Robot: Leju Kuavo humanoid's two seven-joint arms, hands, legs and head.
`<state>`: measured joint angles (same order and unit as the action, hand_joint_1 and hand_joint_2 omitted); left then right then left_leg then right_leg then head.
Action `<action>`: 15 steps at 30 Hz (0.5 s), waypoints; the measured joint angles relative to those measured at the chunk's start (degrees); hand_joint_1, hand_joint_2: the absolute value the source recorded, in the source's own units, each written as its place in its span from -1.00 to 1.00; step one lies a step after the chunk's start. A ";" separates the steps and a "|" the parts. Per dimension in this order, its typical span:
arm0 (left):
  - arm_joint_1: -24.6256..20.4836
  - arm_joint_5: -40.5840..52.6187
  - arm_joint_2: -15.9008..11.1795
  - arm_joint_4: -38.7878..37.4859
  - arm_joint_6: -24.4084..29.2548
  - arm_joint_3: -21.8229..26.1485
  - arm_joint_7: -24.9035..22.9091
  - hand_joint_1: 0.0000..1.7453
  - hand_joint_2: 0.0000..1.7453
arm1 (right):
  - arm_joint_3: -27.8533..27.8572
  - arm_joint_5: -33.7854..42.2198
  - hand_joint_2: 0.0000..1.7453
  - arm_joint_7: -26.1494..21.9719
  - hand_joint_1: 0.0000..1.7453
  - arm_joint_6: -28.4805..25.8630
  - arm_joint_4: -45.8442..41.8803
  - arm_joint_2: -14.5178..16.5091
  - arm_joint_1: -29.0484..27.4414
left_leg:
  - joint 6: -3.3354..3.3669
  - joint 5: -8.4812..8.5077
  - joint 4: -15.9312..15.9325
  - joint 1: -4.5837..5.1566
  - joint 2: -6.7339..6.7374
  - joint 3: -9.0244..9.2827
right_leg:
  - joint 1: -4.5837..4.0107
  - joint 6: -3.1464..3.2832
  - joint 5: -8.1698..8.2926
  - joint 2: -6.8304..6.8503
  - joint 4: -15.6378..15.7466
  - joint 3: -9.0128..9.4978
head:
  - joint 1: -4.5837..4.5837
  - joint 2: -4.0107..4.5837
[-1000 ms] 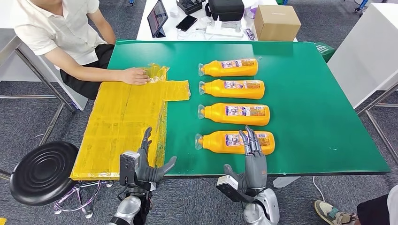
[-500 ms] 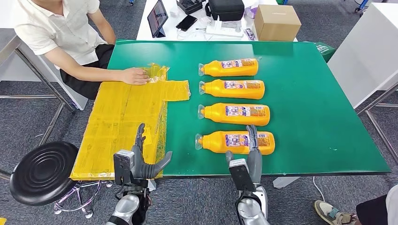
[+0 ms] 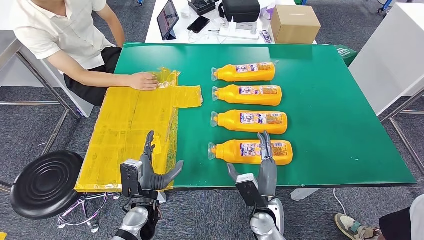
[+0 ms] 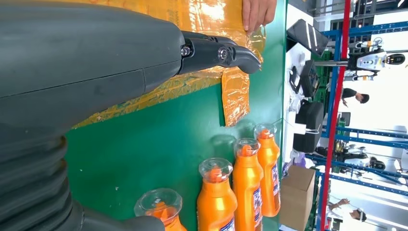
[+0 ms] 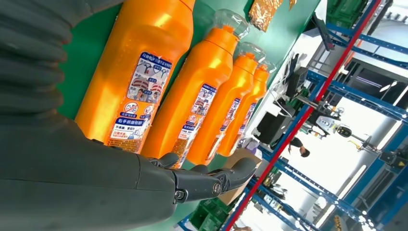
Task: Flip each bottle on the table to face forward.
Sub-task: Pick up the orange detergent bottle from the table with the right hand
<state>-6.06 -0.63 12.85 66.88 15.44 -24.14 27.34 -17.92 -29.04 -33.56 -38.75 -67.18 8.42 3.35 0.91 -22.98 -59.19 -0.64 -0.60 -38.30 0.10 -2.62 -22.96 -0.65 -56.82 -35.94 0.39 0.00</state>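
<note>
I see green table (image 3: 330,115), yellow sheet (image 3: 130,125) on its left part, person's hand (image 3: 144,81) resting on sheet. Four orange bottles lie in column, caps left, labels up. Nearest bottle (image 3: 250,151) under my right hand (image 3: 265,155), fingers extended over it, gripping nothing. Left hand (image 3: 152,170) spread, empty, at table's near edge.

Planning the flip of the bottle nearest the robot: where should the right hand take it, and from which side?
Probably the wide labelled body of the nearest bottle, from the table's near edge. It lies on its side, cap left, and the right hand already reaches over that part.
</note>
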 joint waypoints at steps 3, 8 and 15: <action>-0.06 -0.36 0.00 -0.02 0.01 -0.03 0.16 -1.00 1.00 | -0.04 -3.17 1.00 -0.26 -1.00 -0.71 0.01 -0.14 0.00 | 0.00 0.00 0.00 0.00 0.00 0.00 | 0.00 0.00 0.00 0.00 0.00 0.00 | 0.00 0.00; -0.22 -0.68 0.00 -0.02 0.07 -0.05 0.34 -1.00 1.00 | 0.42 -7.99 1.00 -0.03 -1.00 -0.91 0.00 -0.33 0.00 | 0.00 0.00 0.00 0.00 0.00 0.00 | 0.00 0.00 0.00 0.00 0.00 0.00 | 0.01 0.00; -0.32 -0.45 0.02 -0.03 -0.39 -0.06 0.03 -1.00 1.00 | 0.42 -25.80 1.00 13.97 -1.00 -0.05 1.34 -4.31 1.48 | 0.03 0.02 -0.01 0.02 -0.03 -0.01 | 0.03 -0.02 0.02 0.01 0.00 0.01 | 0.00 0.00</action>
<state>-6.38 -1.09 12.87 66.85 15.05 -24.20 27.38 -17.50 -54.84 -19.59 -38.80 -65.84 4.11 4.83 0.95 -22.97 -59.20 -0.62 -0.62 -38.31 0.13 -2.64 -22.94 -0.64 -56.81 -35.93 0.39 0.00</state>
